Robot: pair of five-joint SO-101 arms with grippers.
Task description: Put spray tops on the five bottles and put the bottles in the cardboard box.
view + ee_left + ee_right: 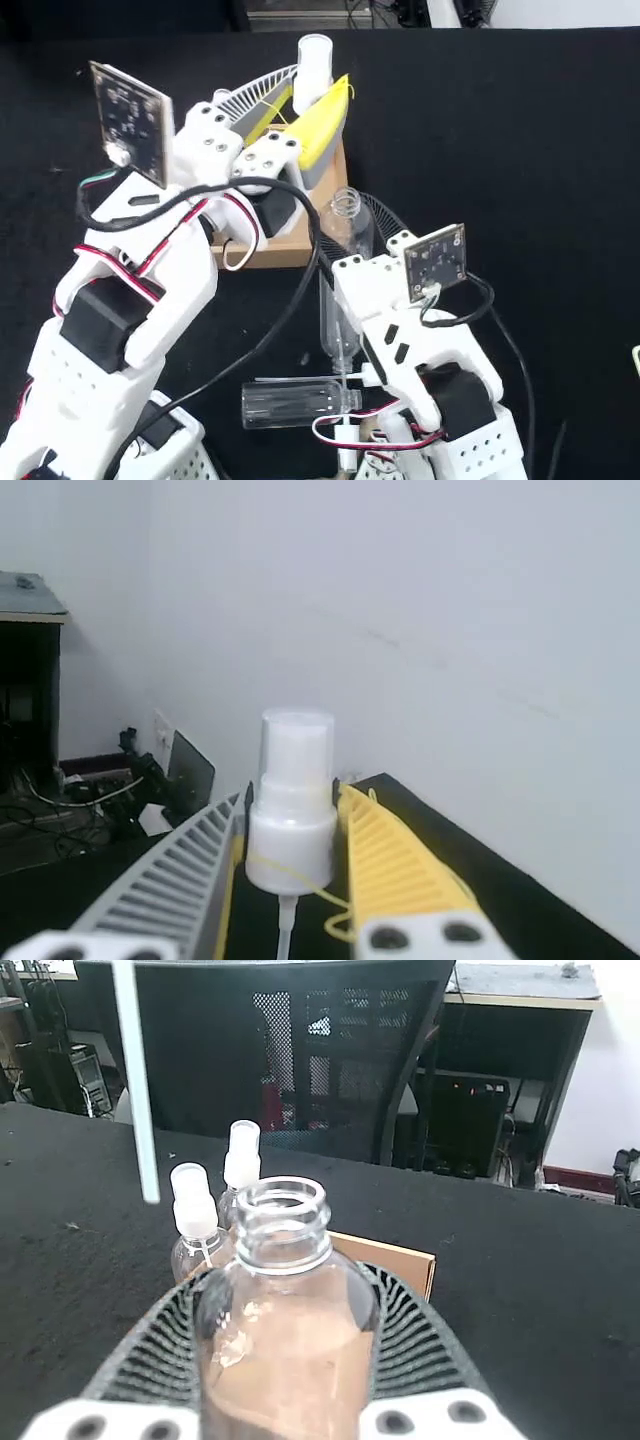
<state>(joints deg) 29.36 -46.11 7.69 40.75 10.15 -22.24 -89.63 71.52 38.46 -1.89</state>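
My left gripper point(312, 88) is raised above the cardboard box point(292, 247) and is shut on a white spray top point(315, 58). The left wrist view shows that spray top point(292, 805) upright between the grey and yellow fingers point(392, 870). Its thin dip tube point(135, 1080) hangs down above and beside the open bottle. My right gripper point(352, 222) is shut on an upright clear bottle point(347, 212). This bottle point(285, 1300) has an open neck. Behind it, two capped bottles point(195, 1222) stand in the box point(395, 1256).
A clear uncapped bottle point(295, 401) lies on its side on the black table near the right arm's base. Another clear bottle point(337, 322) lies partly under that arm. The white base of my left arm sits at the front left edge.
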